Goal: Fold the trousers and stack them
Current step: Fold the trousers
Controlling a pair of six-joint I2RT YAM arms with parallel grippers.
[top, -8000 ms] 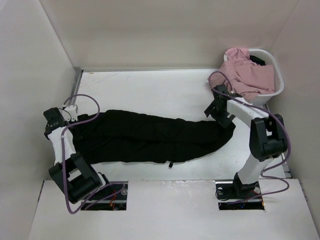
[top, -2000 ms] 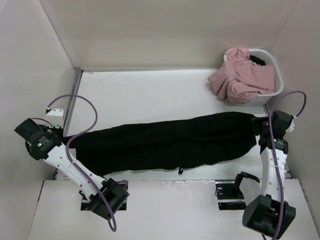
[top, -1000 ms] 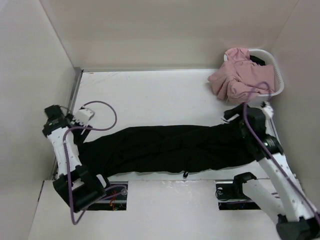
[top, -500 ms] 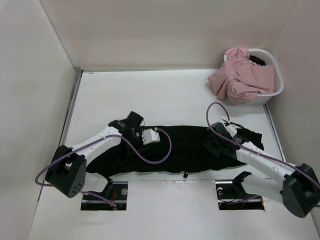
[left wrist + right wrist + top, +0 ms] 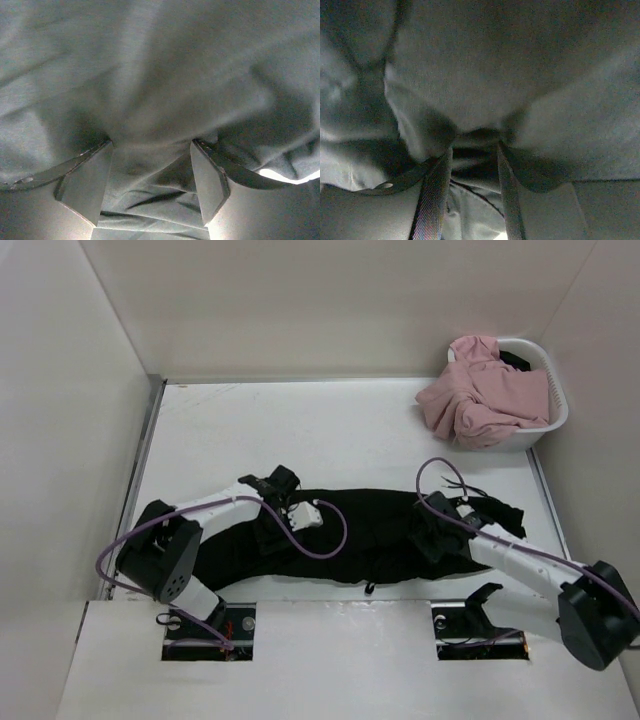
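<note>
Left end effector (image 5: pixel 151 146) and right end effector (image 5: pixel 474 145) each sit part open on the one trousers (image 5: pixel 365 530) on the surface (image 5: pixel 300 430).

A white table (image 5: pixel 300 420) with plain walls (image 5: pixel 330 310) around it.
Pale walls stand at the back, left and right. A white basket (image 5: pixel 556 390) of pink clothes (image 5: pixel 480 390) sits in the far right corner. The light is soft and even.
</note>
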